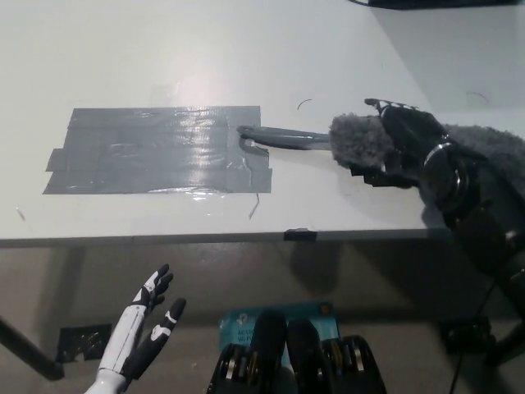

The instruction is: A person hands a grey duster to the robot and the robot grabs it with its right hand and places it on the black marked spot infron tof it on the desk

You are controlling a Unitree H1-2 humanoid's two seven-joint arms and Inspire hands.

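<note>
Head view: black right hand [402, 144] at right side of white tabletop [164, 49], fingers wrapped around grey duster [361, 141], clamped on its fluffy head. Duster lies nearly horizontal, low over the surface; can't tell if the fluffy head touches it. Grey handle [283, 137] sticks out toward picture left, tip reaching the right edge of the dark taped patch [156, 150], overlapping it slightly. More grey fluff shows behind the wrist at far right. Small black block [361, 168] on tabletop sits partly hidden under the hand and duster head. Taped patch is wide, glossy, rectangular, mid-left of the tabletop, near its front edge. White left hand [146, 327] rests low at lower left, below the tabletop edge, fingers spread apart, holding nothing. Blue label [238, 324] visible on floor area beneath.
</note>
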